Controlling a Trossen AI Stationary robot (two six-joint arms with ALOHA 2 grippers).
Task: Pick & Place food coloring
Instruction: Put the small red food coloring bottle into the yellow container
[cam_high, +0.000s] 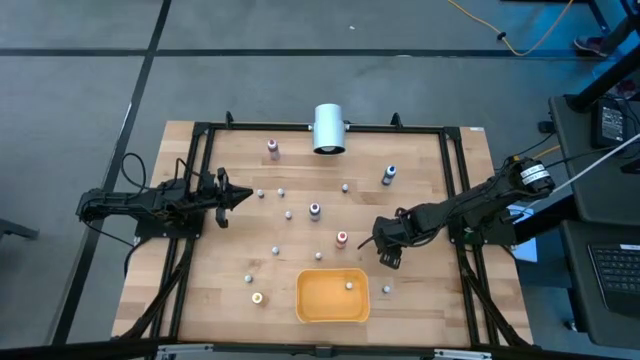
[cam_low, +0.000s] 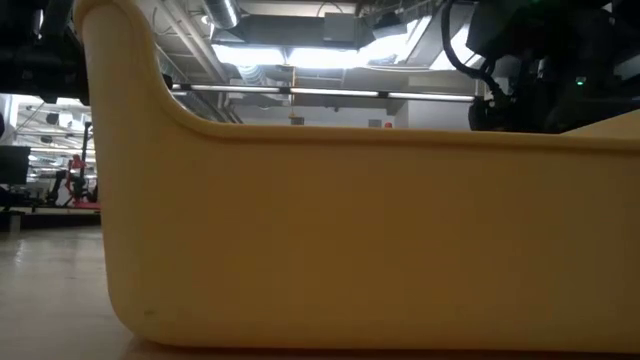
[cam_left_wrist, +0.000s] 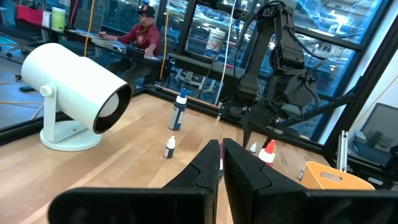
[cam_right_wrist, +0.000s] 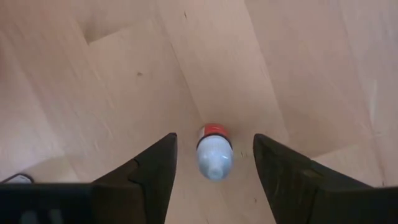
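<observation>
The food coloring bottles stand scattered on the wooden table: a pink-topped one, a blue one, a red one, a yellow one and several whitish ones. One tiny bottle sits inside the orange tray. My right gripper points down, just right of the tray's far corner. In the right wrist view it is open, its fingers on either side of an upright whitish-capped bottle with a red band, not touching it. My left gripper waits shut over the table's left part.
A big white cylinder stands on its foot at the far edge. A black frame borders the table. In the low view the tray's wall fills the picture. A person sits in the room beyond.
</observation>
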